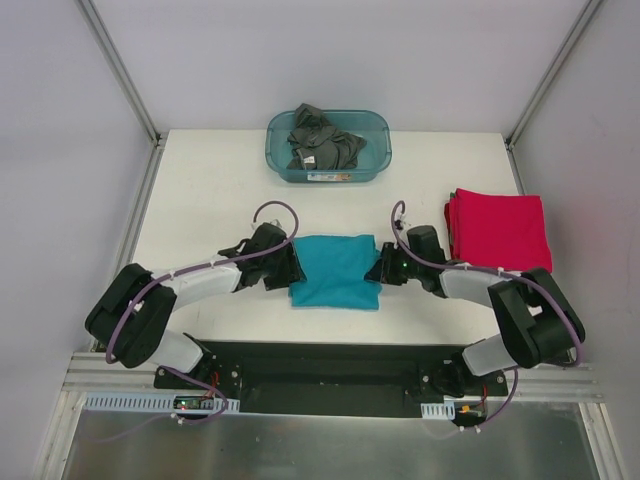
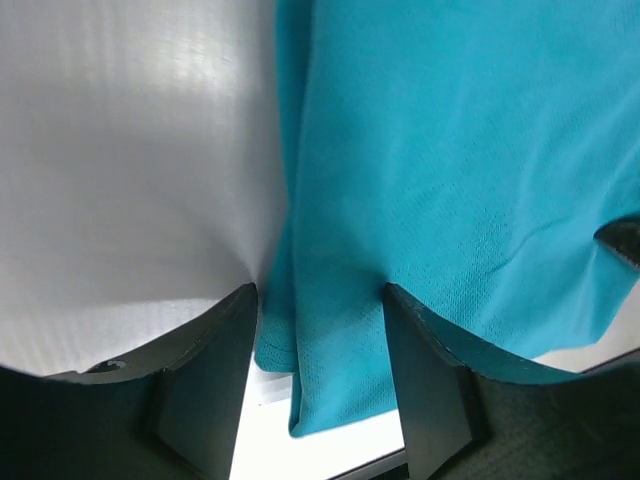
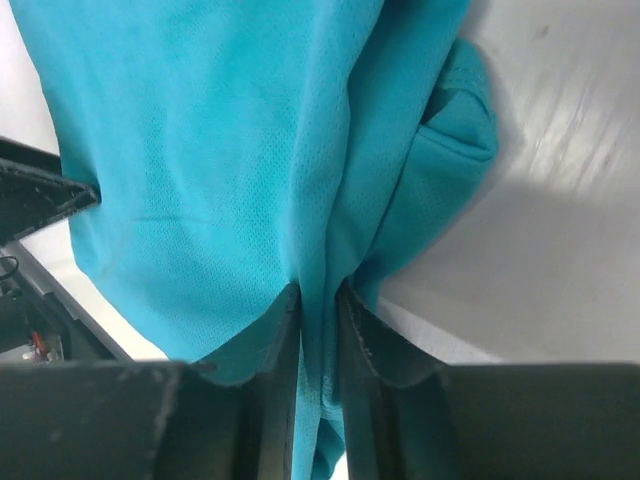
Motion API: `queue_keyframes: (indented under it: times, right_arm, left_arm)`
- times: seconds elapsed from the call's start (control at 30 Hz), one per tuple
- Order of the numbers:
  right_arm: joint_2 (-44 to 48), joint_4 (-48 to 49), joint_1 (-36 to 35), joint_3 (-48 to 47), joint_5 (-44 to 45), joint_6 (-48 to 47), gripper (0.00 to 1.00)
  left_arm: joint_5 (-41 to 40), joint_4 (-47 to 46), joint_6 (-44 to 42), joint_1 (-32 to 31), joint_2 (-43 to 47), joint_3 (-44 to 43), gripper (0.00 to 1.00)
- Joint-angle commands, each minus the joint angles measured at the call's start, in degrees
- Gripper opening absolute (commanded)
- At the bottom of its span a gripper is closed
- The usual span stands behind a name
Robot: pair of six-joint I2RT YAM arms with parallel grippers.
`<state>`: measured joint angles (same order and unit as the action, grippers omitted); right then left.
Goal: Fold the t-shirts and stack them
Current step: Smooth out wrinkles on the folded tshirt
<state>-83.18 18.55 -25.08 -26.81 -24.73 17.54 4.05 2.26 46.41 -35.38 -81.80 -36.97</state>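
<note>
Top external view: the teal t-shirt [image 1: 335,268] was seen folded into a rough rectangle near the middle of the table [image 1: 210,190], with the left gripper [image 1: 291,268] set at its left edge and the right gripper [image 1: 379,268] at its right edge. In the right wrist view the fingers were drawn almost together with a ridge of teal cloth pinched between them, so that claw was judged closed on the shirt. In the left wrist view the fingers stood well apart, with the layered edge of the shirt lying between them unpressed, so that claw was judged open around the cloth. Trouble could be expected from this uneven hold: if the shirt were lifted or dragged now, only the right side would be carried, and the fold could be pulled askew or opened. If the left jaws were closed on the upper layer alone, the lower layers could slip out; how many layers lay within reach could not be told. The red t-shirts [image 1: 500,228] were stacked to the right, near the teal one but apart from it, and the right arm [image 1: 470,285] lay just beside the stack's near edge, so any carry to the stack would have to be routed around that arm. Dark grey t-shirts [image 1: 322,140] were heaped in the plastic tub [image 1: 275,150] at the far edge, well apart.
</note>
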Motion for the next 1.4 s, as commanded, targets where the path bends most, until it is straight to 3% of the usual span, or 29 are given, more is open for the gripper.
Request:
queue_keyframes:
  times: [0.0, 0.1, 0.2, 0.37, 0.53, 0.77, 0.97, 1.07, 1.37]
  right_arm:
    - [-0.68, -12.02, 0.91, -5.97, 3.36, -9.36, 0.37]
    - [2.83, -20.27, 0.91, -8.69, 7.58, -12.61, 0.55]
    - [8.01, -26.44, 0.74, -10.19, 11.98, -14.37, 0.63]
    - [13.56, -31.02, -4.09, -10.37, 16.99, -15.43, 0.66]
    - [9.88, -33.48, -7.44, -13.96, 19.80, -16.84, 0.64]
    - [4.79, -31.91, -8.05, -15.82, 18.68, -15.44, 0.53]
    - [3.81, -31.56, -8.49, -15.47, 16.03, -10.61, 0.13]
    - [5.04, -31.38, -8.23, -14.68, 14.98, -8.14, 0.03]
    - [9.96, -19.35, -2.87, -7.57, -1.89, -0.14, 0.01]
  left_arm:
    - [1.40, -0.68, 3.59, -2.94, -0.12, 2.78, 0.53]
    - [1.39, -1.20, 5.26, -4.61, 0.85, 3.83, 0.52]
    - [0.78, -1.38, 5.97, -7.51, 1.90, 4.10, 0.50]
    - [-1.24, -1.30, 6.50, -8.13, 2.87, 4.28, 0.50]
    - [-2.47, -0.86, 5.79, -8.13, 2.44, 3.84, 0.50]
    - [-3.70, 0.02, 6.05, -8.13, 3.57, 4.62, 0.51]
    - [-6.16, 0.99, 6.41, -7.95, 4.54, 5.07, 0.50]
    - [-6.52, 1.34, 6.32, -7.96, 4.46, 5.07, 0.50]
    - [-7.48, 2.13, 7.11, -7.95, 4.10, 5.51, 0.48]
